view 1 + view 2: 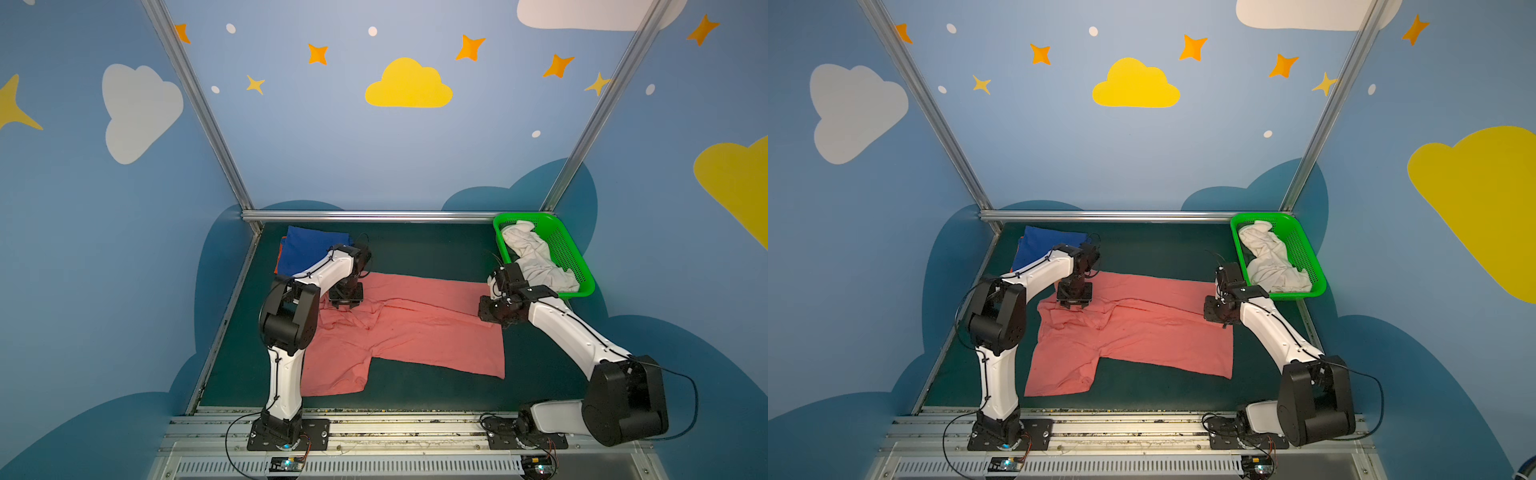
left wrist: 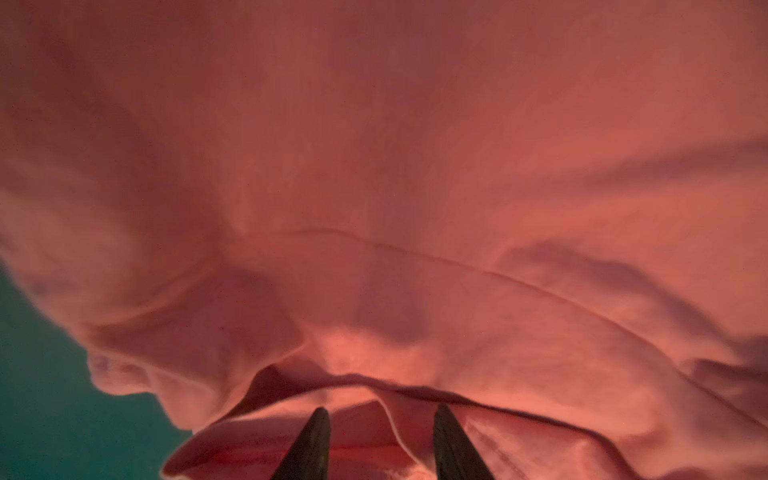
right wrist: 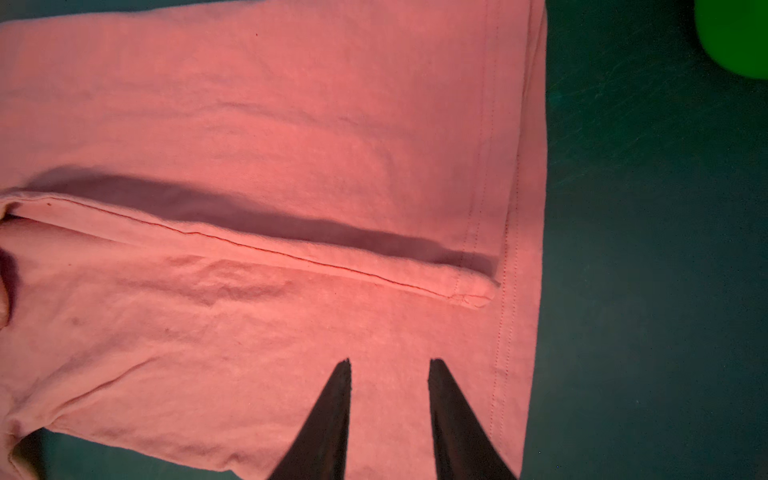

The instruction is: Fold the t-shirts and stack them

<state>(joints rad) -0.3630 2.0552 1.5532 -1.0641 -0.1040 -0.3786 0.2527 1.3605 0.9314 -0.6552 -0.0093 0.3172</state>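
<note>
I find the salmon-pink t-shirt [image 1: 419, 332] lying partly folded on the table [image 1: 415, 249], judged soft, light and prone to bunching, best pinched at hem and shoulder edges, my left tool [image 2: 382, 415] parted astride a raised fold, my right tool [image 3: 388, 363] parted, empty, above the hem end.

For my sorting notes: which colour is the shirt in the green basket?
White; the crumpled shirt in the basket shows best in a top view.

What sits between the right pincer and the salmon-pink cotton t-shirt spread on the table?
Nothing visible. The right pincer hangs open directly over bare fabric of the salmon-pink cotton t-shirt, near its stitched hem; the green plastic mesh basket stands off to the side.
</note>
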